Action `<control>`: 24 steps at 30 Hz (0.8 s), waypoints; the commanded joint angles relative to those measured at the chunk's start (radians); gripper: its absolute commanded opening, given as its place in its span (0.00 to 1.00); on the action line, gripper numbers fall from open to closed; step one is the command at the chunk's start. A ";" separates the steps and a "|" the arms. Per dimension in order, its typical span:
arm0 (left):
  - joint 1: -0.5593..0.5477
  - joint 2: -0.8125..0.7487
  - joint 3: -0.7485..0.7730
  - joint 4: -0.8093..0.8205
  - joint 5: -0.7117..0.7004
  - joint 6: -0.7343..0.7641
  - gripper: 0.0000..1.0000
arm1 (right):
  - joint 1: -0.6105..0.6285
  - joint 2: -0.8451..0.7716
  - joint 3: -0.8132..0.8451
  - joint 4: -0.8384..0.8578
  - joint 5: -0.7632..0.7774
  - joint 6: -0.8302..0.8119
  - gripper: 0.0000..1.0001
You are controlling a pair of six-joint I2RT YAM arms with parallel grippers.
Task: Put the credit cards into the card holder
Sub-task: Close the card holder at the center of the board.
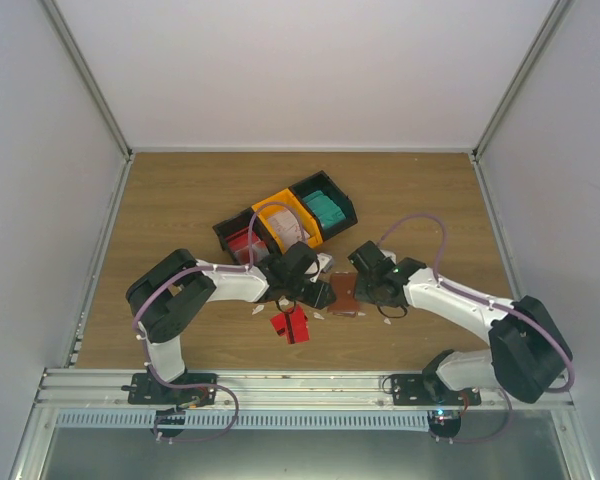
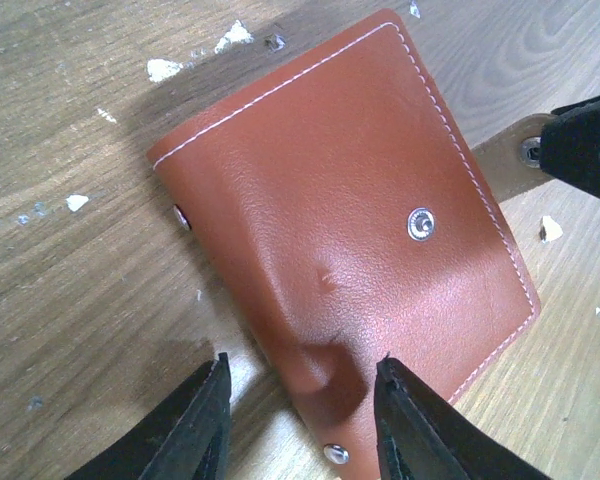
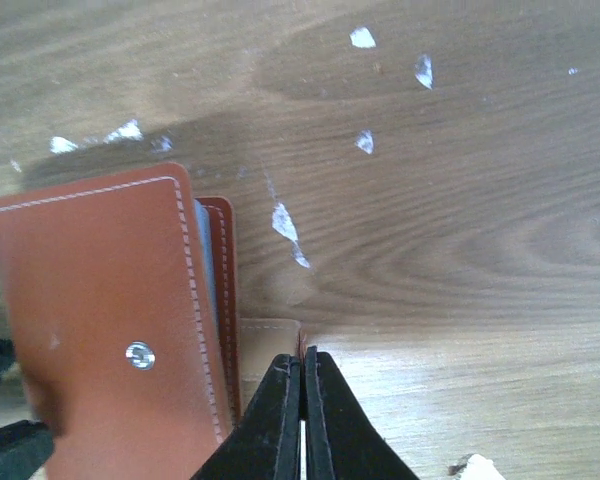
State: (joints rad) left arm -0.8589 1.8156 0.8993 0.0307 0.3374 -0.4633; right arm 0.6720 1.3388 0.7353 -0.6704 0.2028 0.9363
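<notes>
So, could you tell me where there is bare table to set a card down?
Bare table lies behind the bins up to the back wall, and along the far left and right edges. The middle is crowded: the left gripper and right gripper meet at the card holder, with red cards beside it.

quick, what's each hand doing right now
Left hand: open, fingers straddling a corner of the card holder, not gripping it.
Right hand: shut at the holder's strap tab; whether it pinches the tab cannot be told.
</notes>
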 commanded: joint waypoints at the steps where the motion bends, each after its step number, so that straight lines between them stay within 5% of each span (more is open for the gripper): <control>1: -0.006 0.024 -0.034 -0.058 0.003 -0.020 0.44 | -0.002 -0.054 -0.017 0.069 0.002 -0.063 0.01; 8: -0.003 0.005 -0.046 -0.034 -0.012 -0.060 0.51 | -0.003 -0.110 -0.042 0.223 -0.099 -0.287 0.01; 24: 0.012 0.017 -0.072 0.024 -0.053 -0.090 0.35 | -0.011 0.000 -0.039 0.275 -0.268 -0.443 0.00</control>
State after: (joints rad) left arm -0.8528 1.8126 0.8665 0.0917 0.3248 -0.5434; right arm 0.6609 1.3067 0.7002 -0.4194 -0.0101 0.5373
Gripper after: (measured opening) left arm 0.358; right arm 0.008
